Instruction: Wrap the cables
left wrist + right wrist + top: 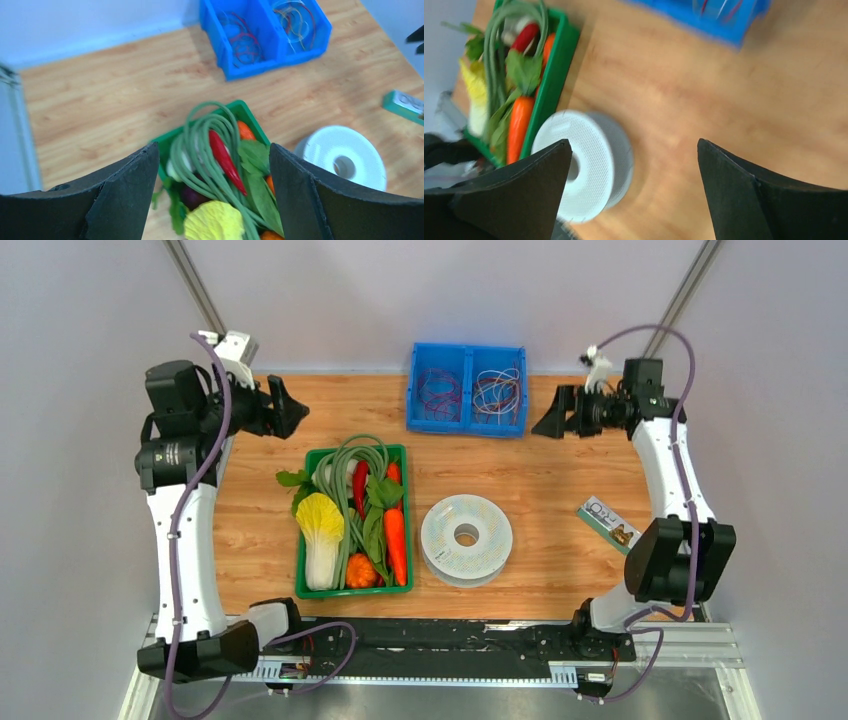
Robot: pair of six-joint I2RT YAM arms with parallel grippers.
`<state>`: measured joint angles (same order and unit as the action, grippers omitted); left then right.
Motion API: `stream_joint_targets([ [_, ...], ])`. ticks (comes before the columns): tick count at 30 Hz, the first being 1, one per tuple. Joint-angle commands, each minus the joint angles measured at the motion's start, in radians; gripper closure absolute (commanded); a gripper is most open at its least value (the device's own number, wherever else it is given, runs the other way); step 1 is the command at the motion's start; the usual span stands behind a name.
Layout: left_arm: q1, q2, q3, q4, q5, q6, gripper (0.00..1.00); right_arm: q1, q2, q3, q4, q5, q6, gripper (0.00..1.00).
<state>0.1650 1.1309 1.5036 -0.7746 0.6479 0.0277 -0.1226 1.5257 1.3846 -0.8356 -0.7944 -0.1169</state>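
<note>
Left gripper (pixel 292 408), right gripper (pixel 551 417): jaws spread, nothing held. Pale-grey flat round spool (pixel 466 540) lies below, between both, well apart. No loose tail visible; wrapping not yet done.

A spool (pixel 466 538) lies flat near the middle of the table (pixel 560 480). Just to its left sits a tray (pixel 408 540) full of vegetables (pixel 345 525). Behind them, at the far edge, stands a bin (pixel 465 427) with two parts side by side, and wire coils (pixel 440 392) lie in each part. A small packet (pixel 609 523) lies to the right of the spool, well apart from it. The left gripper (pixel 290 407) hangs over the far left corner. The right gripper (pixel 548 418) hangs just right of the bin.
</note>
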Motion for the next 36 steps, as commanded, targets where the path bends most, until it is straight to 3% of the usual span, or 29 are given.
stream_joint_targets([
  [1, -0.002, 0.07, 0.199, -0.127, -0.143, 0.123, 0.12, 0.06, 0.115, 0.299, 0.098, 0.161, -0.15, 0.0],
  [5, -0.002, 0.078, 0.254, -0.132, -0.157, 0.182, 0.12, 0.162, 0.278, 0.568, 0.099, 0.297, -0.303, 0.0],
  [9, -0.002, 0.07, 0.239, -0.16, -0.051, 0.225, 0.12, 0.236, 0.428, 0.727, 0.115, 0.432, -0.487, 0.0],
  [16, -0.002, 0.075, 0.158, -0.118, -0.047, 0.167, 0.12, 0.356, 0.66, 0.794, 0.34, 0.697, -0.759, 0.0],
  [21, -0.002, 0.081, 0.136, -0.12, -0.027, 0.143, 0.12, 0.365, 0.819, 0.907, 0.4, 0.787, -0.814, 0.0],
  [25, -0.002, 0.086, 0.107, -0.1, 0.001, 0.117, 0.14, 0.365, 0.867, 0.88, 0.467, 0.794, -0.857, 0.0],
  [28, -0.002, 0.087, 0.102, -0.101, 0.001, 0.115, 0.15, 0.364, 0.887, 0.851, 0.527, 0.828, -0.883, 0.12],
  [36, -0.002, 0.096, 0.096, -0.088, 0.001, 0.086, 0.17, 0.354, 0.805, 0.797, 0.598, 0.811, -0.848, 0.74],
])
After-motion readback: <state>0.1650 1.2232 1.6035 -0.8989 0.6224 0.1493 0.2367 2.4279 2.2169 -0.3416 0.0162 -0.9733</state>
